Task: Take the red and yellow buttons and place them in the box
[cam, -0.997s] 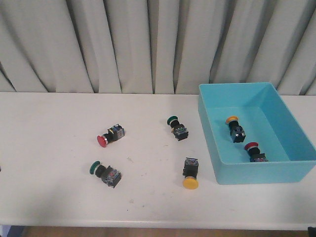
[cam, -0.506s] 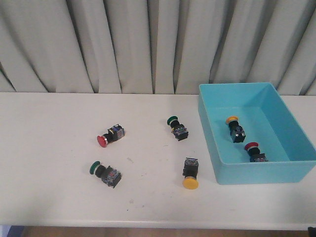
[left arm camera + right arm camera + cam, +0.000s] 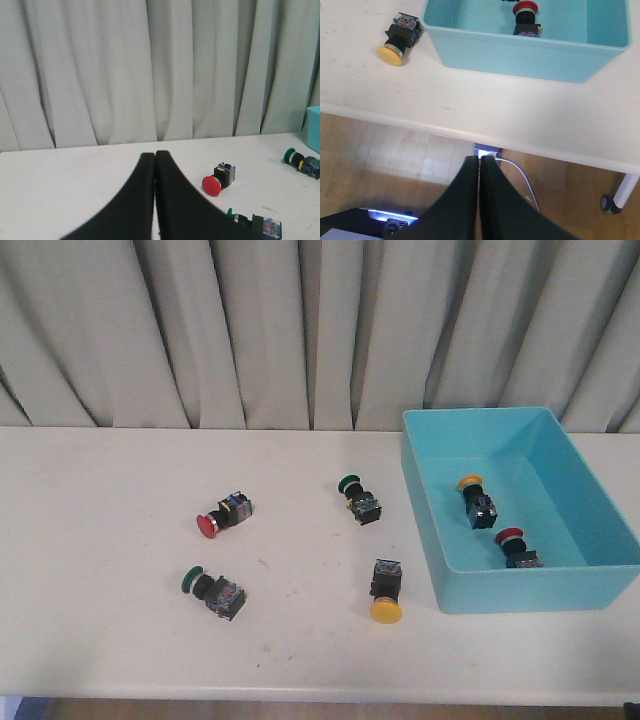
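A red button (image 3: 222, 515) lies left of centre on the white table; it also shows in the left wrist view (image 3: 218, 179). A yellow button (image 3: 385, 591) lies just left of the turquoise box (image 3: 455, 585); it also shows in the right wrist view (image 3: 400, 40). Inside the box lie a yellow button (image 3: 475, 497) and a red button (image 3: 517, 547), the red one also in the right wrist view (image 3: 525, 17). My left gripper (image 3: 154, 155) is shut and empty, left of the red button. My right gripper (image 3: 480, 161) is shut and empty, off the table's front edge below the box (image 3: 520, 47).
Two green-capped switches lie on the table, one near the front left (image 3: 213, 590) and one at mid-table (image 3: 359, 498). A grey curtain hangs behind the table. The table's front edge (image 3: 470, 132) runs above a wooden floor with a cable and a table castor.
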### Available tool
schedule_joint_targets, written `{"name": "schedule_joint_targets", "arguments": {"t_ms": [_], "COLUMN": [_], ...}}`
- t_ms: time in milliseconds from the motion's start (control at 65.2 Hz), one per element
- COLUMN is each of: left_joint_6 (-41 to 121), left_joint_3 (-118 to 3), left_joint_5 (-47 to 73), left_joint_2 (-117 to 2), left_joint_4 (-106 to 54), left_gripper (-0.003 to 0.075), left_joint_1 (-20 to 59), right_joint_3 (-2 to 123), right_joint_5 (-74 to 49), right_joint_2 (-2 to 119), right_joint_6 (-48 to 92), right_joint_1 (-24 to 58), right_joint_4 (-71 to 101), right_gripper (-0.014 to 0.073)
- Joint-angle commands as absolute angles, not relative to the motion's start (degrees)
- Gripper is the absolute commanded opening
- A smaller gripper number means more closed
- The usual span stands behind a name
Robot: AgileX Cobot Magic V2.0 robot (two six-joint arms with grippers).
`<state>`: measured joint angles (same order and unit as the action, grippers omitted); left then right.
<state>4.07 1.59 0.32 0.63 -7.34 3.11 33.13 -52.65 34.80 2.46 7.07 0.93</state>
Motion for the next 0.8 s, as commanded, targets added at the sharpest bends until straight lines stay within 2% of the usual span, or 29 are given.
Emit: {"name": "schedule_joint_targets", "arguments": {"t_ms": [0,337,782], "left_joint_6": [2.87,-6.47,-3.73], "left_joint_3": [4.4,4.4,4.4], "left_joint_5": [-3.71,-3.25,0.38], "left_joint_2": [1.68,1.68,1.68], "left_joint_4": [-6.34,2.62,2.81], "left_gripper": [-0.0007,-0.0007,-0.0007], "left_joint_1": [2.97,2.97,2.97], "right_joint_3": [34.5,34.5,34.5], "right_joint_5": [-50.11,-50.05,-50.05], "right_joint_2": [35.22,35.22,35.22], "right_joint_6": [2.74,2.74,2.74], "right_joint_1": [6.99,6.99,6.99], "right_joint_4": [0.68,0.68,0.68], "right_gripper": [-0.0007,-0.0007,-0.0007]}}
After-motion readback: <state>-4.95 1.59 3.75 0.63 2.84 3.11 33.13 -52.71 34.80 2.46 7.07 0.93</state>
